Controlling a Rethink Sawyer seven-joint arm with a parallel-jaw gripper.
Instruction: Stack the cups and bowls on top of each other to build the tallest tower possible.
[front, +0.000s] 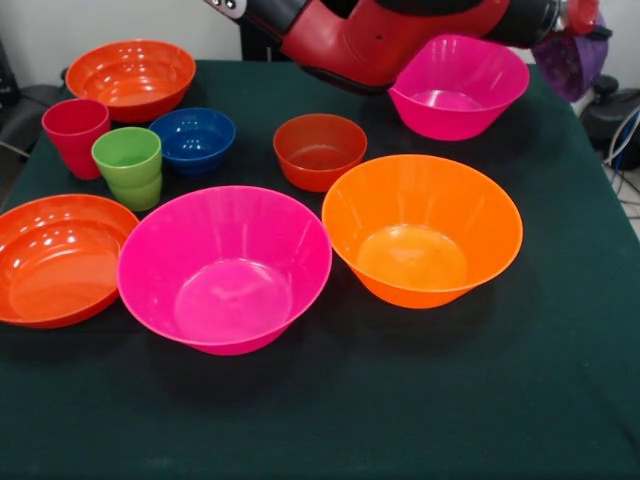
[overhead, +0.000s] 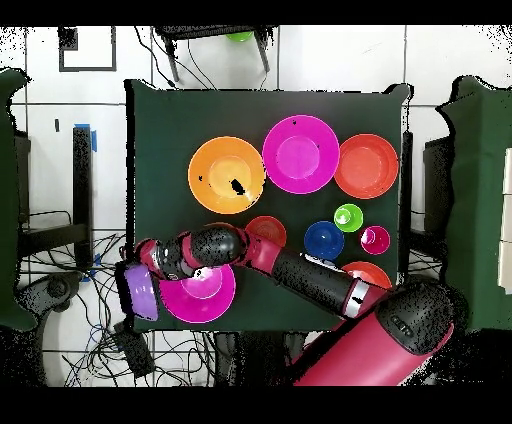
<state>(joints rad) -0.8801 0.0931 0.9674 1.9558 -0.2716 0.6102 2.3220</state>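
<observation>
My gripper (front: 588, 28) is at the table's back right corner, shut on the rim of a purple bowl (front: 568, 62) that hangs tilted in the air; the overhead view shows the gripper (overhead: 136, 274) and the purple bowl (overhead: 141, 292) at the table's edge. A hot pink bowl (front: 458, 85) stands just beside it under the arm. On the cloth, each apart and open side up, are another hot pink bowl (front: 225, 270), an orange bowl (front: 425, 235), a small red-orange bowl (front: 320, 150), a blue bowl (front: 193, 140), a red cup (front: 75, 135) and a green cup (front: 128, 167).
Two shallow red-orange bowls stand at the left, one near (front: 55, 258) and one far (front: 130, 78). The table (front: 400, 400) has a dark green cloth. My arm (overhead: 300, 268) lies low across the robot-side edge. Cables and chairs surround the table.
</observation>
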